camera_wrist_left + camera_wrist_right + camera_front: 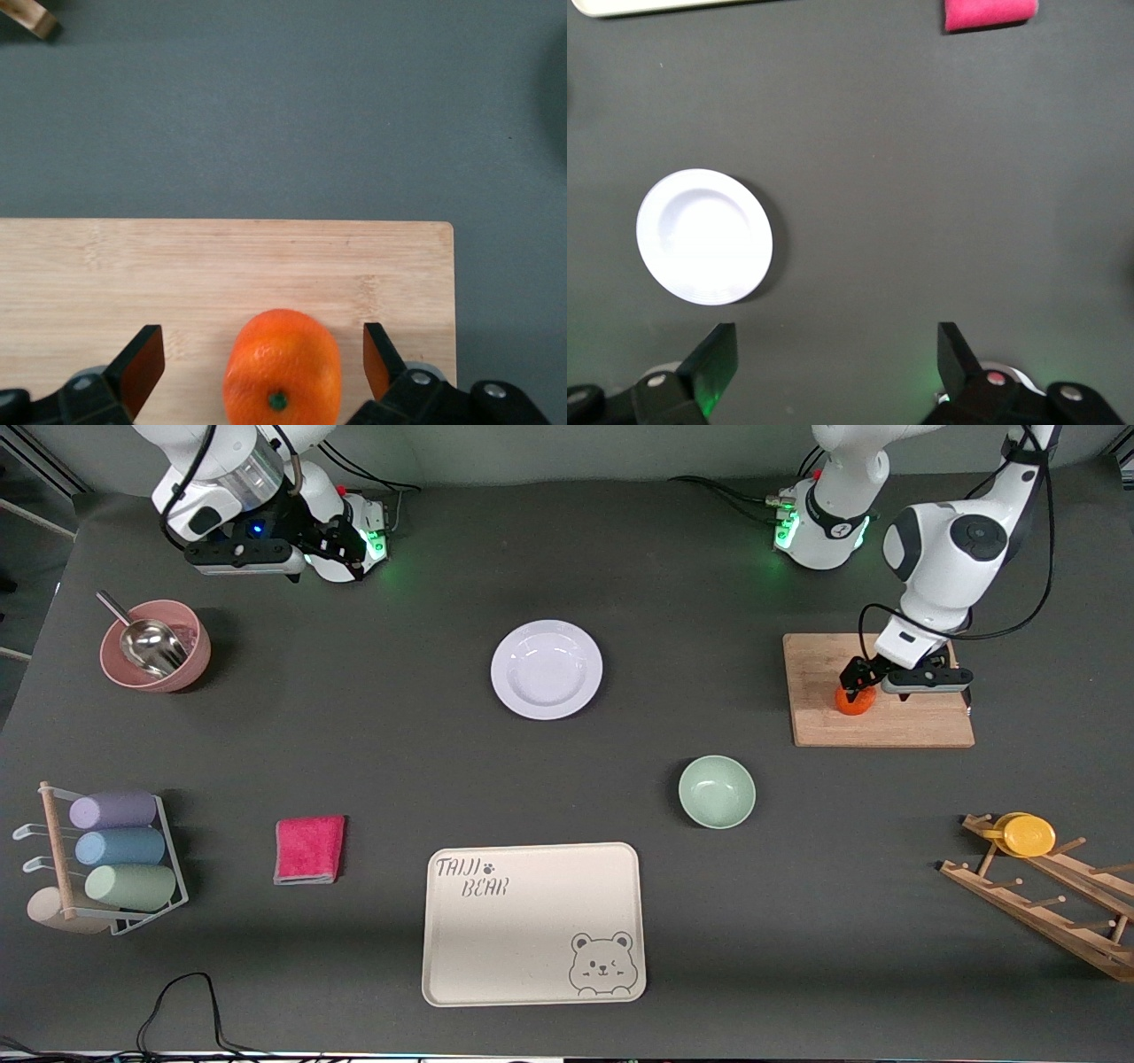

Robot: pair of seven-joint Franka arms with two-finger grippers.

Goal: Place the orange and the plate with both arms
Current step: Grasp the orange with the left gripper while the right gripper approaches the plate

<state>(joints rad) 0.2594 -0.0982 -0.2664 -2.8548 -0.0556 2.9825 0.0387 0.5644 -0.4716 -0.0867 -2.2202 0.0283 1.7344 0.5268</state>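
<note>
The orange (855,701) (283,372) lies on a wooden cutting board (886,726) (221,266) at the left arm's end of the table. My left gripper (861,682) (261,341) is down over it, open, one finger on each side with a gap between each finger and the fruit. The pale plate (547,670) (704,236) sits on the table's middle, toward the robots' bases. My right gripper (244,560) (833,354) hangs open and empty beside its base, well off from the plate.
A mint-green bowl (717,791) and a cream bear tray (534,924) lie nearer the front camera than the plate. A pink cloth (309,849), a cup rack (115,859) and a pink bowl with scoop (155,646) are at the right arm's end. A wooden rack (1045,899) holds a yellow mug (1028,835).
</note>
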